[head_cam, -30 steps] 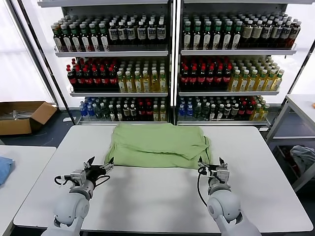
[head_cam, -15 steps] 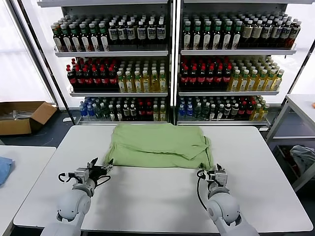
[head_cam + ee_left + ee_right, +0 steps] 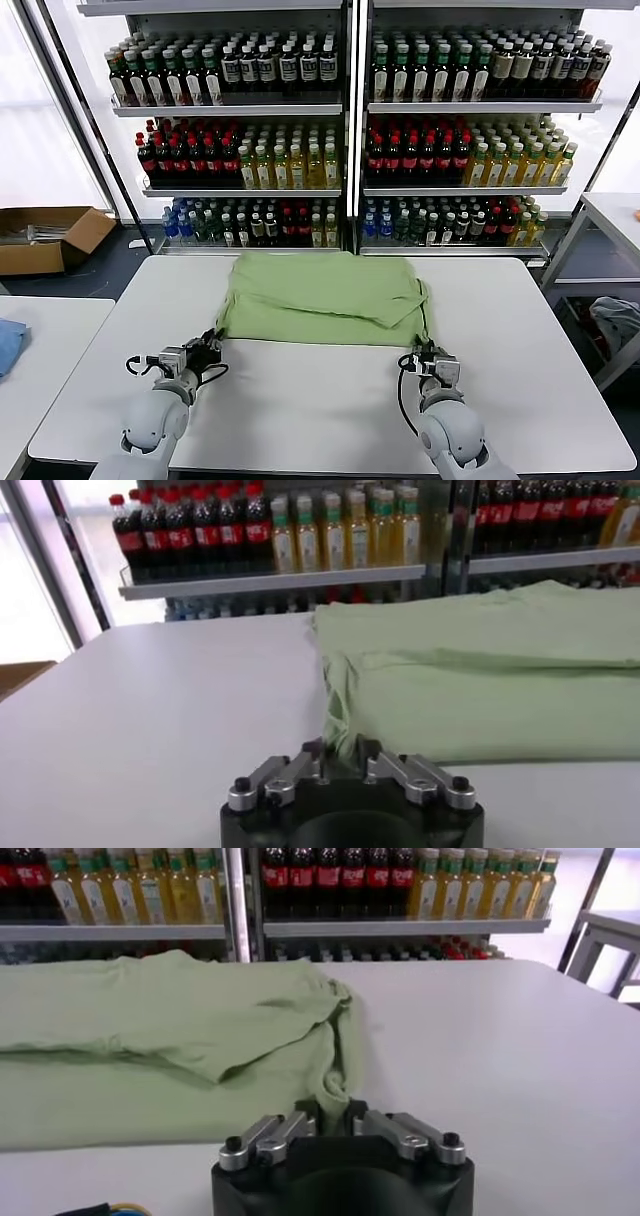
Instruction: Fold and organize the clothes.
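Note:
The clothes are one light green shirt (image 3: 320,298), folded and lying flat across the far half of the white table (image 3: 300,410). My left gripper (image 3: 212,341) sits at its near left corner, shut on a pinch of the green fabric (image 3: 338,742). My right gripper (image 3: 424,352) is at the near right corner, shut on a bunched fold of the hem (image 3: 330,1098). Both grippers rest low on the tabletop. The shirt (image 3: 480,670) spreads away from the left gripper, and in the right wrist view the shirt (image 3: 150,1038) shows a layered fold. Collar, buttons and print are hidden.
Shelves of bottles (image 3: 350,130) stand right behind the table. A cardboard box (image 3: 45,235) lies on the floor at the left, beside a second table carrying a blue cloth (image 3: 8,345). A grey-blue cloth (image 3: 615,320) hangs under a table at the right.
Both grippers stood open a second ago and have shut on the shirt's near corners. Both arms have sunk lower, and the near hem now runs straighter between them.

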